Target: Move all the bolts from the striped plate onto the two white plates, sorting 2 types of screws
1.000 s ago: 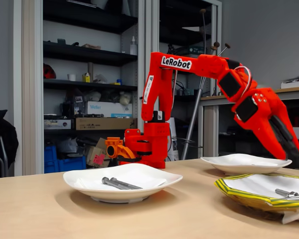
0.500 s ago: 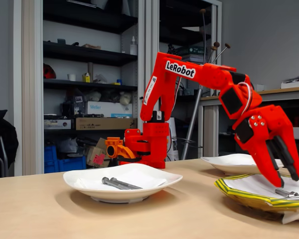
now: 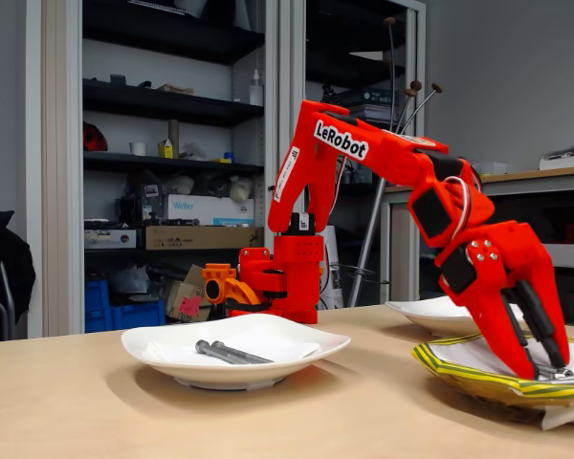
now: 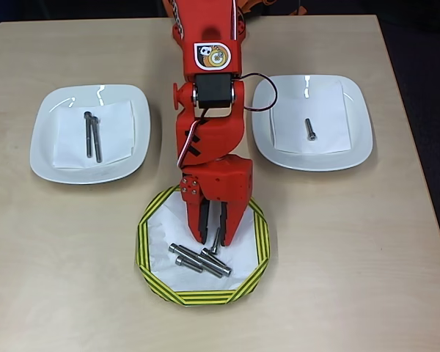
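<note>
1. The red arm (image 4: 209,110) reaches over the striped plate (image 4: 152,275), and its gripper (image 4: 214,236) points down into the plate.
2. In the overhead view, the jaws stand a little apart, 1 on each side of a bolt (image 4: 215,240) that lies between them. I cannot tell if they touch it.
3. In the fixed view, the gripper (image 3: 543,368) tips sit low on the striped plate (image 3: 459,371), right by a bolt (image 3: 566,376).
4. 3 more bolts (image 4: 199,260) lie close together on the white paper in the striped plate, just below the gripper.
5. The left white plate (image 4: 48,158) holds 2 long bolts (image 4: 92,136) side by side.
6. The right white plate (image 4: 359,143) holds 1 short bolt (image 4: 309,130).
7. All 3 plates sit on a tan table (image 4: 352,257).
</note>
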Motion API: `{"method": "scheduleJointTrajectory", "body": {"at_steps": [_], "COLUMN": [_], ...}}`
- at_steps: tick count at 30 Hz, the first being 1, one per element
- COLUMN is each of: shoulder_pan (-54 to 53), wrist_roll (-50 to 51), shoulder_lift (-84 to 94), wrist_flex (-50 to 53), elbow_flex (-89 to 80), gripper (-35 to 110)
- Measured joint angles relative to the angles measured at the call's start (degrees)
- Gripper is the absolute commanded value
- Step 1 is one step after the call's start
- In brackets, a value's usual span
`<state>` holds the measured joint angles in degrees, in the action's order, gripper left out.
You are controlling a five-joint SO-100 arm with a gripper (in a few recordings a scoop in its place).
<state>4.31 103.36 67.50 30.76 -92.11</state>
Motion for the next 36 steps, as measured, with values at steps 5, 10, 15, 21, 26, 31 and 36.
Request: {"method": "scheduleJointTrajectory", "body": {"at_steps": [5,10,15,21,26,31,36], "shoulder_pan": [0.2,0.1,0.1,0.4,2.4,5.2,11.2], "wrist_roll": [0.0,1.1,0.8,-2.4,-4.7,-5.8,-1.2], "shoulder_lift": [-2.0,-3.3,-3.0,-0.2,5.8,14.2,25.9], "wrist_flex": [-2.5,-4.0,-2.4,8.1,17.7,25.8,31.0], "elbow_flex": [0.0,0.2,0.4,2.8,3.1,3.1,-3.3], "gripper": [6,0,0,0,0,0,0]}}
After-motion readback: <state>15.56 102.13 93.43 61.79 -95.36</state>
